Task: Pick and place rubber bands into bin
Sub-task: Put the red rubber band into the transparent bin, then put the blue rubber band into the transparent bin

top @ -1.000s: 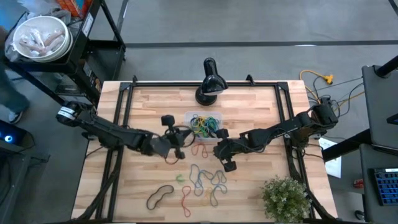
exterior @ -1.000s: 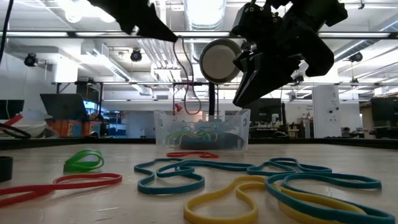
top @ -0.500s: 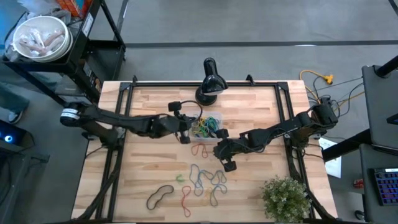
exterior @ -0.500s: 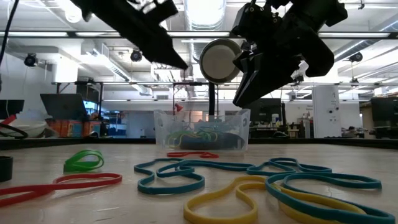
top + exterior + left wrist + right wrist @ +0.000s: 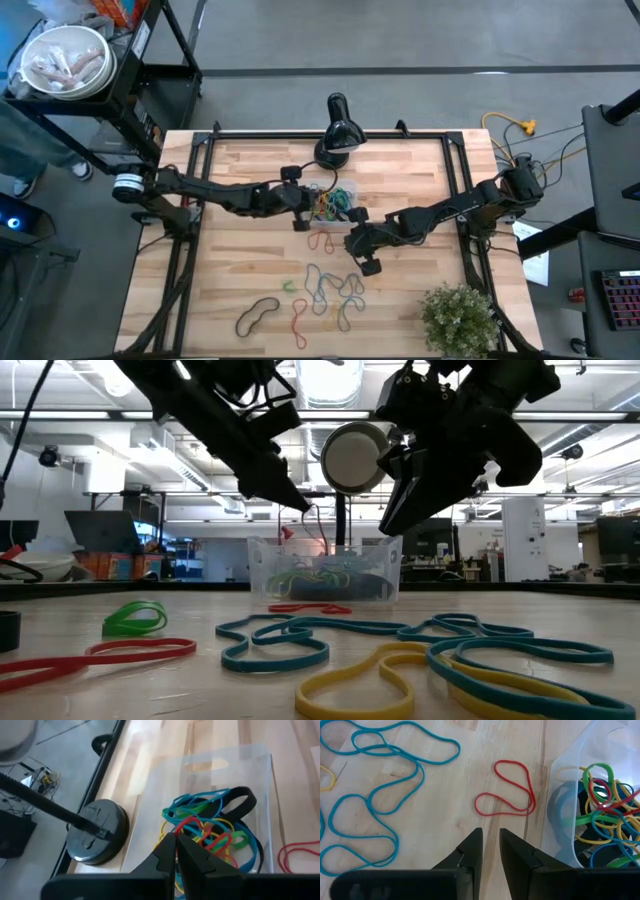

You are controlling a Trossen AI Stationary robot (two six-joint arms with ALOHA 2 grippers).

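The red band [image 5: 192, 826] hangs over the bin [image 5: 303, 190], above the heap of bands inside, clamped in my left tool [image 5: 176, 838]. Letting go should drop it in. Another red loop [image 5: 506, 790] lies on the counter [image 5: 240, 270] beside the bin, just ahead of my right tool [image 5: 490, 834], its fingers slightly apart and empty.

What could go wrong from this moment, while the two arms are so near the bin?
1. The left gripper is shut above the bin and seems to pinch a held red band. The band may cling to the fingers on release or drop outside the wall.
2. The right gripper hovers open near a loose red loop beside the bin. Reaching for it could push the bin or meet the left arm.
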